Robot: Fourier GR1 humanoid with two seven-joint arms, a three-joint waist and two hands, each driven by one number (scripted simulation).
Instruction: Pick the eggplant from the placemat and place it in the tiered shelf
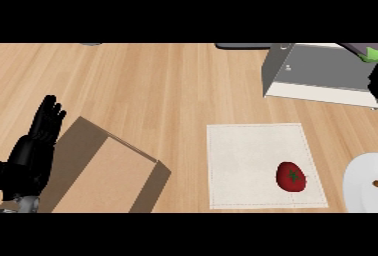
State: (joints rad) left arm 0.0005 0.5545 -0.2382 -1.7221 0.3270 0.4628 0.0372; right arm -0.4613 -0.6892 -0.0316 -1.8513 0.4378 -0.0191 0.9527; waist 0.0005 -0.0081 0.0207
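- Eggplant (pixel 359 50), purple with a green cap, shows only as a sliver at your view's top right corner, over the far right end of the shelf (pixel 317 75) and well apart from the placemat (pixel 255 165).
- Your right robot hand (pixel 373 82) is a thin black strip at the right edge, just below the eggplant; you cannot tell how far open it is or whether it holds anything.
- Your left robot hand (pixel 33 145) rests at the left edge, fingers straight and pointing up, holding nothing.
- On the placemat, near its lower right corner, lies a red vegetable (pixel 291 176) with a green stem.
- A brown box (pixel 103 170) sits on the desk (pixel 170 85) between the left robot hand and the placemat.
- A white plate (pixel 360 187) is cut off by the right edge, just beside the placemat.
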